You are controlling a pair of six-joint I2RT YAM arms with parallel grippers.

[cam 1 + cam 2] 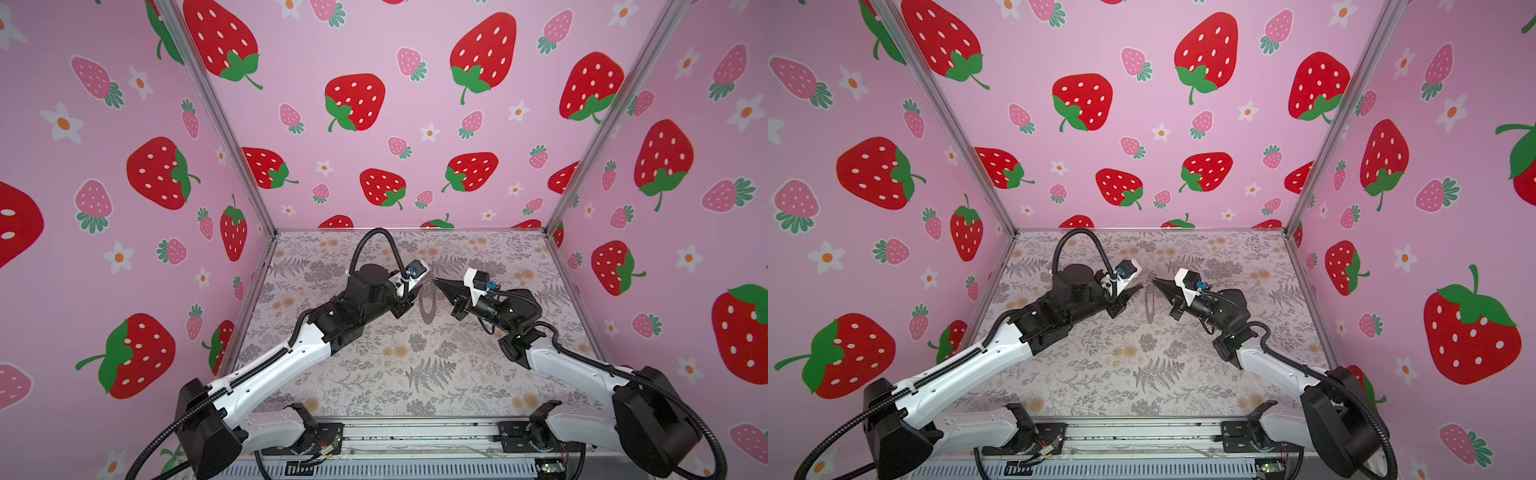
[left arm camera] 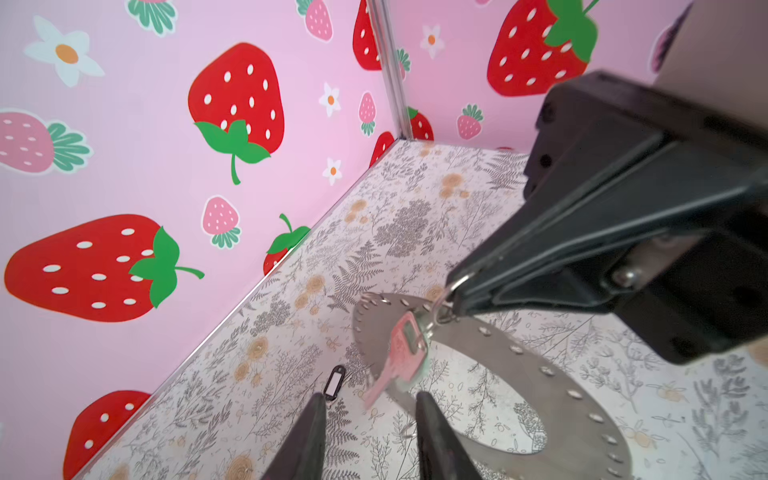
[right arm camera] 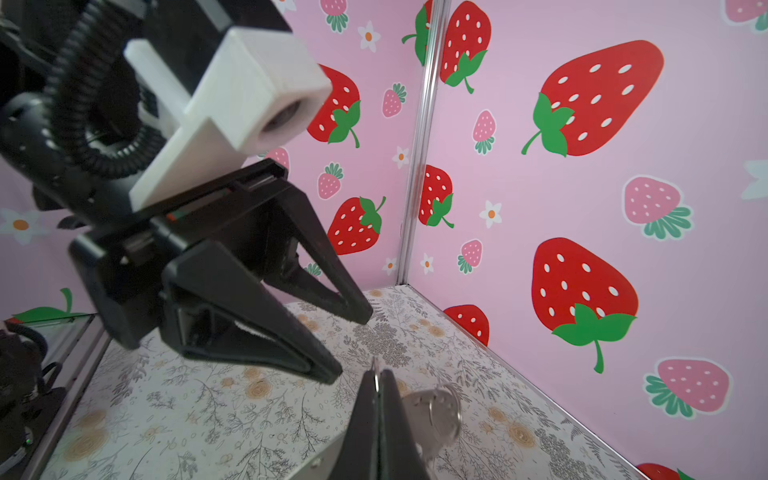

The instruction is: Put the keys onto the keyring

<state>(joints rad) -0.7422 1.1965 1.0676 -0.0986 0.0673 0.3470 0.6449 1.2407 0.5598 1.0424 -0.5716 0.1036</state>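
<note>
1. Silvery keyring (image 2: 582,432), wide washer form: held clear of the table (image 2: 249,415), hanging below the right claw (image 2: 453,295), pinched by a small wire loop (image 2: 445,309); jaws fully together.
2. Pink key (image 2: 401,353), blurred: found dangling just under the right claw's tip, blade aimed toward the left claw (image 2: 370,419); left jaws partway apart, gripping nothing.
3. Oval tag (image 2: 334,382): found flat on the table, just beyond the left claw, long axis pointing roughly toward it. Judged next pick, left arm nearer.
</note>
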